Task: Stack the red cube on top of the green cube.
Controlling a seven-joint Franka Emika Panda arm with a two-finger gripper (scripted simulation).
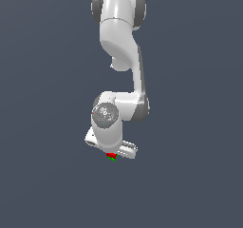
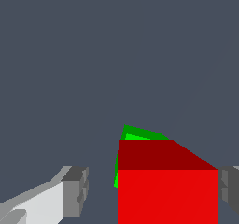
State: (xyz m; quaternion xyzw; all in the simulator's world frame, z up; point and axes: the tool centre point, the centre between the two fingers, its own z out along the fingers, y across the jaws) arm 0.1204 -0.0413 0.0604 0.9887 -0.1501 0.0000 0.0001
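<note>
In the exterior view the tiny red cube (image 1: 111,154) sits on top of the tiny green cube (image 1: 112,158), just under the white hand. In the wrist view the red cube (image 2: 167,190) fills the space between the fingers. The green cube (image 2: 137,135) shows as a thin edge beyond and beside it, slightly turned relative to the red one. My gripper (image 2: 151,192) is open around the red cube. One grey finger pad (image 2: 77,190) stands clearly apart from the cube. The other pad (image 2: 229,190) is close to its side. In the exterior view the arm hides the fingertips.
The white arm (image 1: 118,37) hangs down from the top of the exterior view, its wrist (image 1: 107,120) directly over the cubes. Plain dark grey ground (image 1: 190,175) surrounds them, with no other objects in view.
</note>
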